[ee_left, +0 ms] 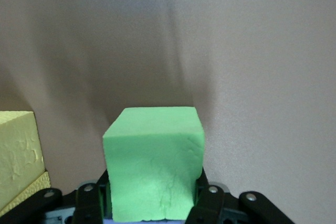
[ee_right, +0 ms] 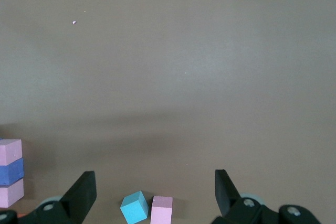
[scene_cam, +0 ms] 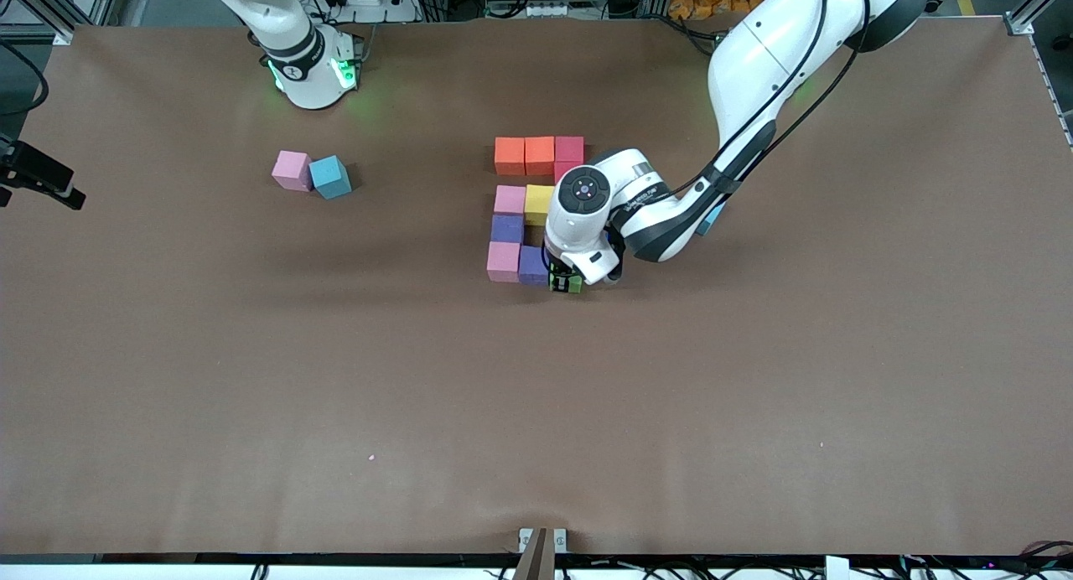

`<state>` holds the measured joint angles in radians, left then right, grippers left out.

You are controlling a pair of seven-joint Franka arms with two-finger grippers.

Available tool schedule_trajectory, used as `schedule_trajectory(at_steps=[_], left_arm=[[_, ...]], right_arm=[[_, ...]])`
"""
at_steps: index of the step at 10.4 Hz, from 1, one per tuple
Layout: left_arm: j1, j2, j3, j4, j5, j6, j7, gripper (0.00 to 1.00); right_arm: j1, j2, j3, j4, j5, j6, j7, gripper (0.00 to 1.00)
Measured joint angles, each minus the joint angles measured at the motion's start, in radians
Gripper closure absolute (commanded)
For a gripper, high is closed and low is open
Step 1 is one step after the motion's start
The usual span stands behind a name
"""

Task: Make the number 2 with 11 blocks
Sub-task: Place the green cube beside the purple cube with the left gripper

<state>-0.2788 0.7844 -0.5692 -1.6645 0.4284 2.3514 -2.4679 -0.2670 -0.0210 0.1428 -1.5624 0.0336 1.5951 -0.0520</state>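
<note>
Here the left gripper [scene_cam: 567, 282] is clamped on the green block [ee_left: 153, 163], low at the near row of the 2 [scene_cam: 536, 207], just beside the purple block [scene_cam: 533, 264] and toward the left arm's end of the table. The cube looks like matte foam: light, slightly soft, with a grainy surface unlikely to slip. Its flat side faces are the best hold, as the fingers [ee_left: 209, 198] have it, squeezed gently. The right gripper [ee_right: 155, 195] waits with jaws apart above a spare pink block [scene_cam: 291, 170] and a blue block [scene_cam: 330, 177], well apart from the digit.
</note>
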Motion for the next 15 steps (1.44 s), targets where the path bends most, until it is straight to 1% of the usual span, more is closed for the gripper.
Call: schedule_trajectory(at_steps=[2, 3, 4, 8, 10, 13, 15], left_arm=[[0.000, 0.002, 0.000, 0.000, 0.000, 0.000, -0.001, 0.27], [0.000, 0.003, 0.000, 0.000, 0.000, 0.000, -0.001, 0.17], [0.000, 0.004, 0.000, 0.000, 0.000, 0.000, -0.001, 0.00], [0.000, 0.003, 0.000, 0.011, 0.000, -0.008, -0.001, 0.00], [0.003, -0.004, -0.028, 0.024, 0.000, -0.058, 0.003, 0.00], [0.018, -0.067, -0.068, 0.042, 0.000, -0.146, 0.079, 0.00], [0.074, -0.130, -0.094, 0.044, 0.000, -0.167, 0.205, 0.00]], right_arm=[[0.000, 0.000, 0.000, 0.000, 0.000, 0.000, 0.000, 0.00], [0.000, 0.000, 0.000, 0.000, 0.000, 0.000, 0.000, 0.00], [0.000, 0.000, 0.000, 0.000, 0.000, -0.001, 0.000, 0.00], [0.000, 0.000, 0.001, 0.000, 0.000, -0.001, 0.000, 0.00], [0.000, 0.001, 0.001, 0.000, 0.001, -0.002, 0.000, 0.00], [0.000, 0.002, 0.006, 0.000, 0.002, -0.003, 0.000, 0.00], [0.000, 0.002, 0.009, 0.000, 0.002, -0.005, 0.000, 0.00]])
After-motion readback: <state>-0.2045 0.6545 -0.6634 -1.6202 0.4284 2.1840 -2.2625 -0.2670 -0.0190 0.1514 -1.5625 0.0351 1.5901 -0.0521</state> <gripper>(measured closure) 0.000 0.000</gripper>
